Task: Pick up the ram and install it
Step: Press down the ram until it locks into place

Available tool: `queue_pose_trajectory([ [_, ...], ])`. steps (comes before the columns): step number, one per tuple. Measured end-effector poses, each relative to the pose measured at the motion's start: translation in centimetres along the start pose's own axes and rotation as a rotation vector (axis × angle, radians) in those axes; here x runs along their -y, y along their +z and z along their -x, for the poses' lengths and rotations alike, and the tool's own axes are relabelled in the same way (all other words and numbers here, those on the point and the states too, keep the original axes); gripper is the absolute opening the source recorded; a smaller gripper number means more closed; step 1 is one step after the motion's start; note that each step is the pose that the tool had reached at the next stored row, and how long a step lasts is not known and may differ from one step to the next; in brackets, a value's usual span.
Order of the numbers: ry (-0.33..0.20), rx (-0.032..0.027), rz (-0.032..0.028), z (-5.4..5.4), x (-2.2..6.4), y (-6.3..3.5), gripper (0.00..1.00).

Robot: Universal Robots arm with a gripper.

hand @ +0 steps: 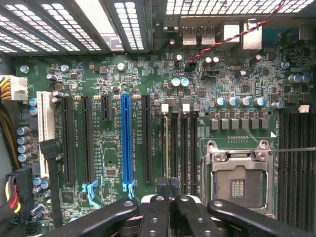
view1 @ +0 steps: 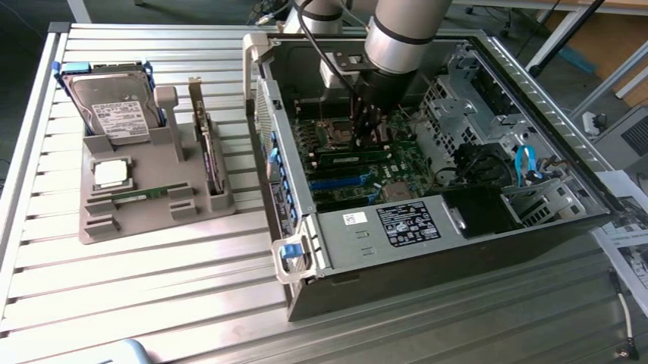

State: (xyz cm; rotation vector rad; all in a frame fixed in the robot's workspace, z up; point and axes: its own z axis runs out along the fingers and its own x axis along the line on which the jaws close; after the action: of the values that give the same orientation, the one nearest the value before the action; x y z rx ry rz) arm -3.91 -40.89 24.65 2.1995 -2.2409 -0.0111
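Black two-fingered hand (view1: 371, 130): clenched, fingers together, lowered inside the open grey computer case (view1: 526, 87) at centre of the exterior view, over the green motherboard (hand: 98, 79). Thin green ram strip (view1: 350, 159): seated in a motherboard slot just beside the hand. Grey parts holder (view1: 152, 216): on the slatted metal bench (view1: 142, 296), left of frame.

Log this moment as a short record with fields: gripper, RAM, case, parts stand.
gripper: gripper shut, low inside the computer case, over the motherboard
ram: a green stick sits on the motherboard just below the gripper in the exterior view
cpu socket: socket empty
parts stand: stand holds hard drive, processor chip, expansion card
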Motion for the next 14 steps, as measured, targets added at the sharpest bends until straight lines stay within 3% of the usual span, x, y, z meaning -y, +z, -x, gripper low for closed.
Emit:
queue_pose_trajectory([
  [14, 0.0, 0.0004, -0.0002, 0.0, 0.01, 0.59, 0.11],
])
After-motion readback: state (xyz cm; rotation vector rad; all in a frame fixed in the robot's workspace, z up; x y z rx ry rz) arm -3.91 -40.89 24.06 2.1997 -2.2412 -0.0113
